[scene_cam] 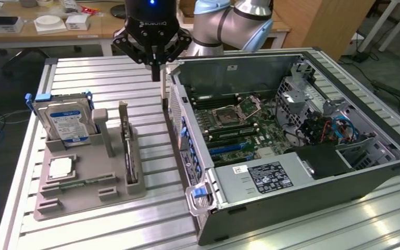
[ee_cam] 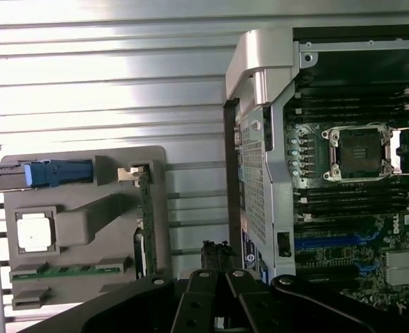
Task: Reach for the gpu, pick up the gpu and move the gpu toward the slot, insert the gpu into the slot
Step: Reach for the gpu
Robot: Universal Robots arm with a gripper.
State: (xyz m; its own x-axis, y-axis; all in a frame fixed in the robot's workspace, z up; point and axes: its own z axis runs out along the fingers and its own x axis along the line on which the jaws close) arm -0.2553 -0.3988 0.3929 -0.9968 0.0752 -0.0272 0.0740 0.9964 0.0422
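- Slatted metal counter (scene_cam: 96,78): grey tray (scene_cam: 82,198) holds gpu (scene_cam: 126,146) upright, hard drive (scene_cam: 66,122), processor chip (scene_cam: 61,166)
- Open computer case (scene_cam: 311,198): green motherboard (scene_cam: 255,133) inside
- Claw (scene_cam: 156,74): closed, empty, above counter

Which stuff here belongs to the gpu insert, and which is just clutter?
Job:
gpu, on edge in the grey holder
slot on the motherboard
pincer, shut, holding nothing

Lying about:
hard drive
processor chip
memory stick
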